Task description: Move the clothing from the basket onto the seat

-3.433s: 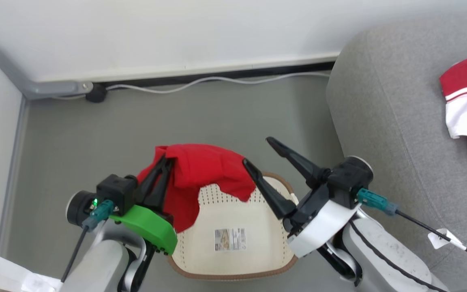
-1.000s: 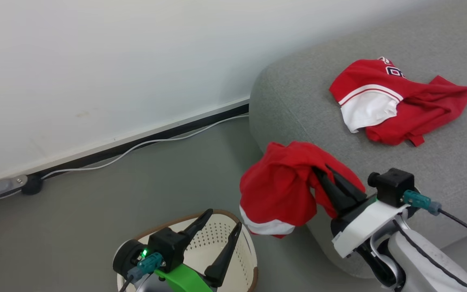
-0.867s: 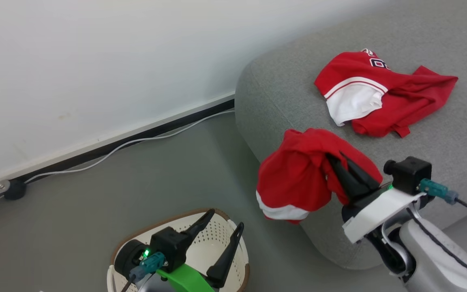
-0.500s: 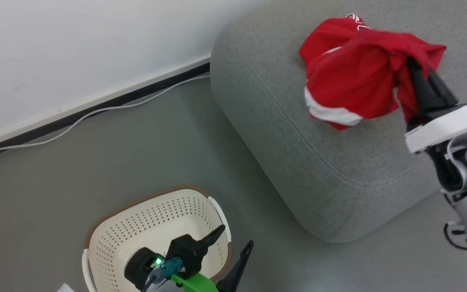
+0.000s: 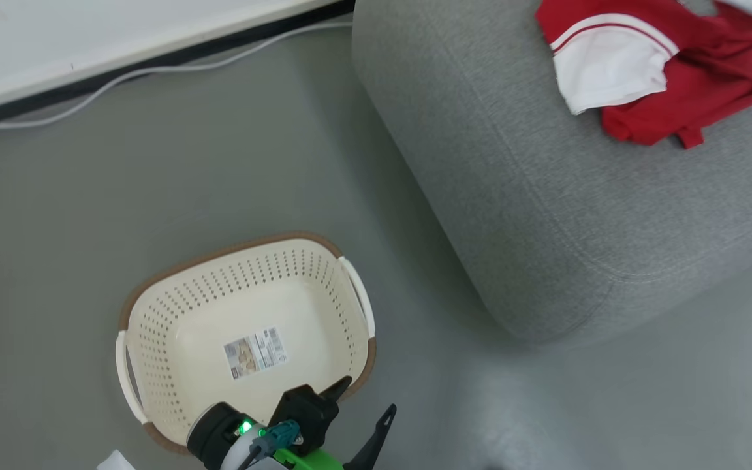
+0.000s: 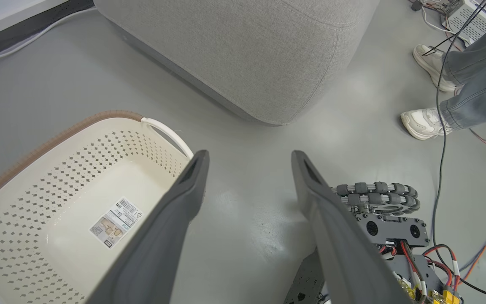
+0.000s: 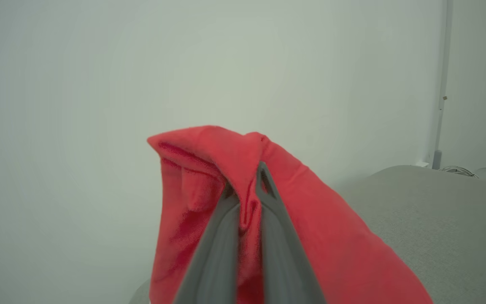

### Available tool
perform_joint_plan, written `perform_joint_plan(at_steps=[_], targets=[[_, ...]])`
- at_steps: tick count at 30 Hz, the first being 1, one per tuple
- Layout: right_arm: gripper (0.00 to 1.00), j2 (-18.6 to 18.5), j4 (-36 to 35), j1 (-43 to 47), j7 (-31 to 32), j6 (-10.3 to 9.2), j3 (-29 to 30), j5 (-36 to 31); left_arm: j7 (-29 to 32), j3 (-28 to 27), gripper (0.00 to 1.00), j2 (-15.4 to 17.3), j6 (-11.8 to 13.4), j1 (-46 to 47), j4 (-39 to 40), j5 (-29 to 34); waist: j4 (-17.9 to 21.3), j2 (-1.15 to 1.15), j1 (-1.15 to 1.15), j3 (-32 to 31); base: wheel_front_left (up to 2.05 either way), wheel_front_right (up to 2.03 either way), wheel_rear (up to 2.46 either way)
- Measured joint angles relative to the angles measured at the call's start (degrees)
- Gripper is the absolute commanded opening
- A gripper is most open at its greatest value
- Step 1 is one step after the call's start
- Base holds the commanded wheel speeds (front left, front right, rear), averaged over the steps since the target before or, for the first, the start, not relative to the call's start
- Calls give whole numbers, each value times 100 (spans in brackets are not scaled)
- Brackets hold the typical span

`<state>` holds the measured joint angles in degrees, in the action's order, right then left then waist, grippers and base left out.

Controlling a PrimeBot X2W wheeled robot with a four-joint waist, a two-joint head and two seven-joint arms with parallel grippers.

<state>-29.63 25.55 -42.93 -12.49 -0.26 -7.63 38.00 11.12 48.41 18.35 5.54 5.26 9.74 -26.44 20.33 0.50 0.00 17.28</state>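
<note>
**Inspector:** State of each hand?

**Assistant:** Left hand released, fingers spread wide, grasping nothing, poised at the near edge of the basket. Right hand clenched on a fold of a red garment, which drapes down both sides of the fingers, grey upholstery behind it.

**Inspector:** Basket and seat?

**Assistant:** Basket on the floor, near the seat; its bottom shows a label sticker. A second red-and-white garment lies crumpled on the seat top.
</note>
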Motion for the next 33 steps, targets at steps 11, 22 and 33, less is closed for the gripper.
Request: perform_joint_plan(at_steps=[11,22,33], targets=[[0,-238,721,-706,-19,-279,673,356,243,-167,100,232,54,10,443,280,-373,0,0,887,0,0,0],[0,108,1015,-1530,-118,-267,844,619,355,-426,100,353,111,129,860,589,-606,0,1,1893,0,0,0],[78,318,1591,-1873,-178,-272,845,602,394,-746,100,421,113,476,955,731,-654,0,1,2697,0,0,0]])
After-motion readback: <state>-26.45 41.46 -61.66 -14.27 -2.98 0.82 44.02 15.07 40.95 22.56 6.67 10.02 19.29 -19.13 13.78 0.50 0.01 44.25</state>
